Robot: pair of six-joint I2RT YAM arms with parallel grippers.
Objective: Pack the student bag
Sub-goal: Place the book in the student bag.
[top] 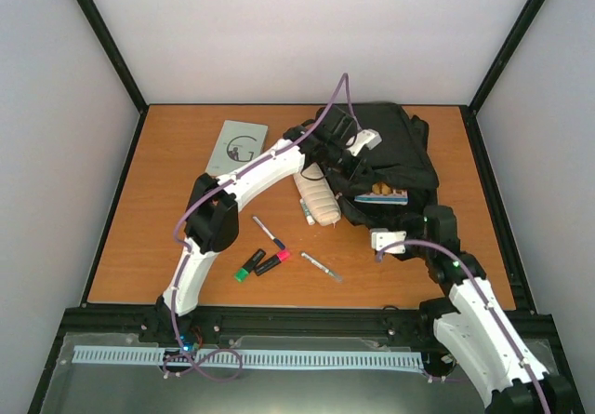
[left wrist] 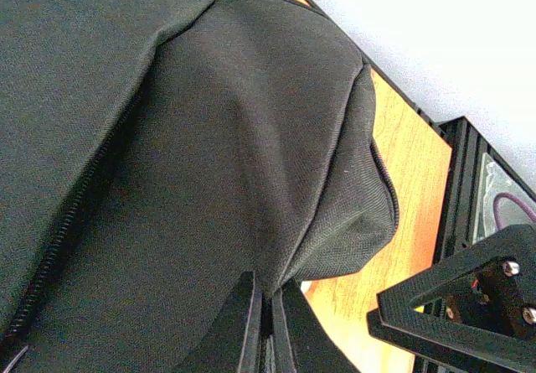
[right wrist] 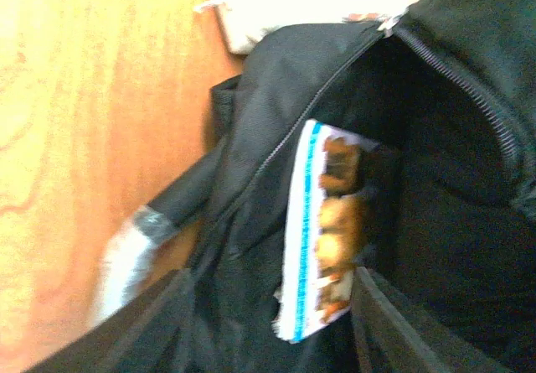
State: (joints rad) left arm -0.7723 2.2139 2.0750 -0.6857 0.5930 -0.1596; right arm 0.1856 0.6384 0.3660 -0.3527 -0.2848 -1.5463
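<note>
- The left claw [left wrist: 264, 327] is pressed together, pinching a fold of the student bag [left wrist: 251, 155]'s black fabric.
- The right claw [right wrist: 268, 306] stands apart; a blue-edged book [right wrist: 322, 230] pokes from the bag's open zip mouth, between its fingers.
- A grey notebook [top: 237, 143] bears a large "G"-like mark; the book's cover is too blurred to read.
- The bag lies far back, right of centre, on the orange wooden table [top: 167, 209], with white walls [top: 297, 33] around.

Orange wooden table [top: 167, 200], white walls [top: 316, 23]
</note>
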